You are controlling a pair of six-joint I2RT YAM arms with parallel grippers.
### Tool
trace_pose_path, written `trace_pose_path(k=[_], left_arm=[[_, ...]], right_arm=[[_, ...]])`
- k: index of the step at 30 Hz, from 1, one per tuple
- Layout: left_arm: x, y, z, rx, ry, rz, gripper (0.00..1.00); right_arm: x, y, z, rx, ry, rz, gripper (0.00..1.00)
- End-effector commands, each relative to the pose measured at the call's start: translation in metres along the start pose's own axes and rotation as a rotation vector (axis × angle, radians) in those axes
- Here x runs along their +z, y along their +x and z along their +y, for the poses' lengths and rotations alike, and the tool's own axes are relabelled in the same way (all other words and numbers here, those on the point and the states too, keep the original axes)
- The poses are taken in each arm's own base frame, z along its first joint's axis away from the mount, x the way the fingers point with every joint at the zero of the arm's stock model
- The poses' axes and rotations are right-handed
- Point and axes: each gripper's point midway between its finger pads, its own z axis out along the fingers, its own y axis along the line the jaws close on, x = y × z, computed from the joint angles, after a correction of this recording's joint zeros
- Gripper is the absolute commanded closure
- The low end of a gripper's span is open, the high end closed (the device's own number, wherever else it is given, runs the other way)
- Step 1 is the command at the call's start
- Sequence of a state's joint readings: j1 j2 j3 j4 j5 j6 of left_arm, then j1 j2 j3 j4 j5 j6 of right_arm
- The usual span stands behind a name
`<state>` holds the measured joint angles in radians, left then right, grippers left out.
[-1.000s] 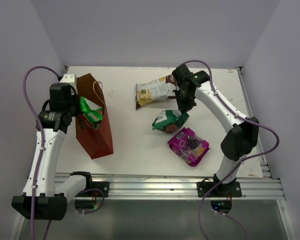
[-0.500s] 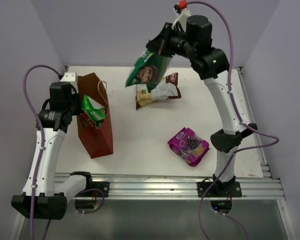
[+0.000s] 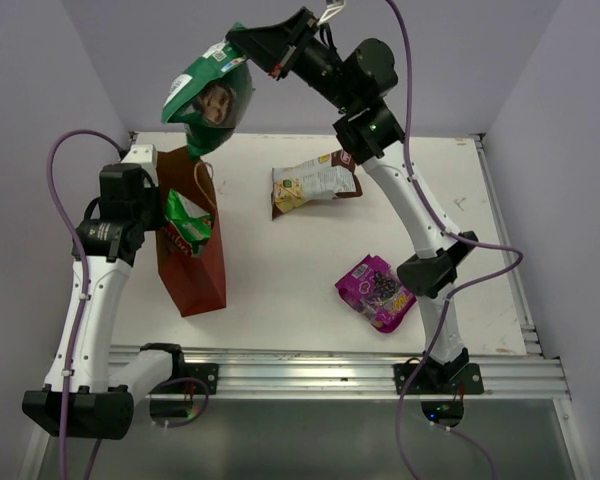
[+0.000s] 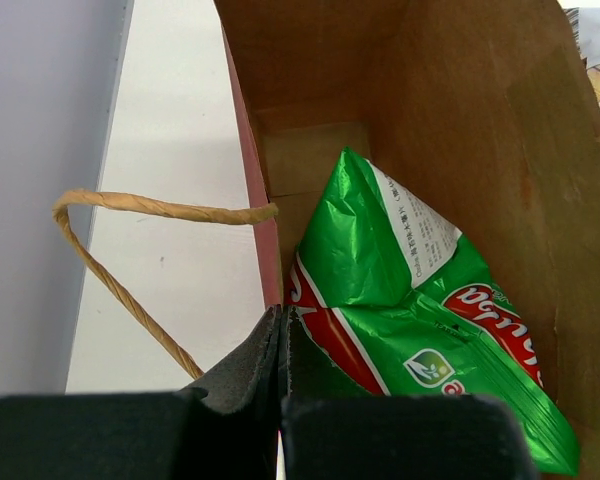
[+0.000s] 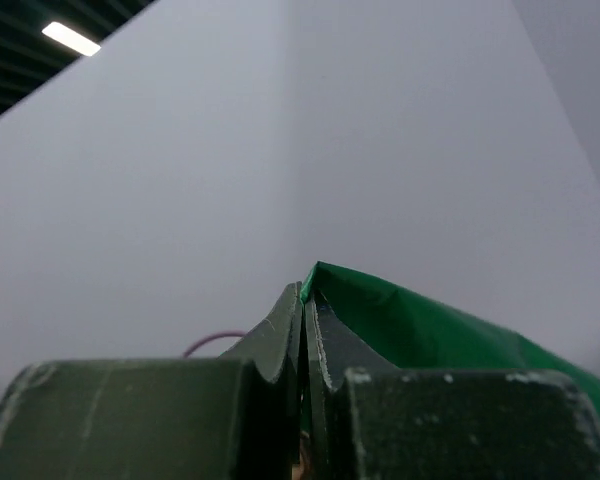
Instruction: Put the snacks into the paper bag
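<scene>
- Your paper bag (image 3: 195,275) holds the bright green bag (image 4: 410,330); the left gripper (image 4: 283,330) pinches its wall.
- Your right gripper (image 5: 305,310) clamps the dark green bag (image 3: 208,95) above the paper bag; the chip bag (image 3: 315,182) and the purple packet (image 3: 378,291) lie to its right.

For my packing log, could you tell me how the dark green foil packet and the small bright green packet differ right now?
The dark green foil packet hangs in the air, pinched by the right gripper; the small bright green packet lies inside the reddish-brown paper bag. The dark one looks larger. Both are crinkly foil.
</scene>
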<state>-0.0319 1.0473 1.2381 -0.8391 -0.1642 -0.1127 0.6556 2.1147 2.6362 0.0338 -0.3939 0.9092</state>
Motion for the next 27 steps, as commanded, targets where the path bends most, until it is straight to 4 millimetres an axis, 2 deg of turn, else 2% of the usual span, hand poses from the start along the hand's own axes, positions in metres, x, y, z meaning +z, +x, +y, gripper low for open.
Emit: trace_pose_path(k=[1,5,7,16,19,22,25,27], left_arm=[[-0.006,-0.019,-0.009,-0.015,0.043,-0.055,1.0],[-0.004,-0.018,-0.012,-0.011,0.054,-0.047,1.0],[-0.005,-0.018,-0.012,-0.013,0.054,-0.048,1.0],[-0.004,-0.011,-0.013,-0.01,0.059,-0.038,1.0],[-0.002,-0.012,-0.014,-0.009,0.06,-0.036,1.0],[-0.002,-0.012,-0.013,-0.008,0.057,-0.038,1.0],[-0.002,-0.011,-0.012,-0.007,0.052,-0.037,1.0],[-0.002,-0.011,-0.012,-0.005,0.051,-0.037,1.0]], right_arm=[[-0.004,-0.032,0.063,0.039,-0.234,-0.107,1.0],[0.007,0.009,0.054,0.116,-0.256,-0.018,1.0],[0.011,0.021,0.047,0.115,-0.246,-0.001,1.0],[0.016,0.024,0.048,0.103,-0.252,-0.022,1.0],[0.019,0.033,0.045,0.14,-0.261,-0.011,1.0],[0.022,0.061,0.036,0.196,-0.261,0.057,1.0],[0.023,0.118,0.007,0.294,-0.242,0.195,1.0],[0.023,0.149,-0.001,0.346,-0.247,0.263,1.0]])
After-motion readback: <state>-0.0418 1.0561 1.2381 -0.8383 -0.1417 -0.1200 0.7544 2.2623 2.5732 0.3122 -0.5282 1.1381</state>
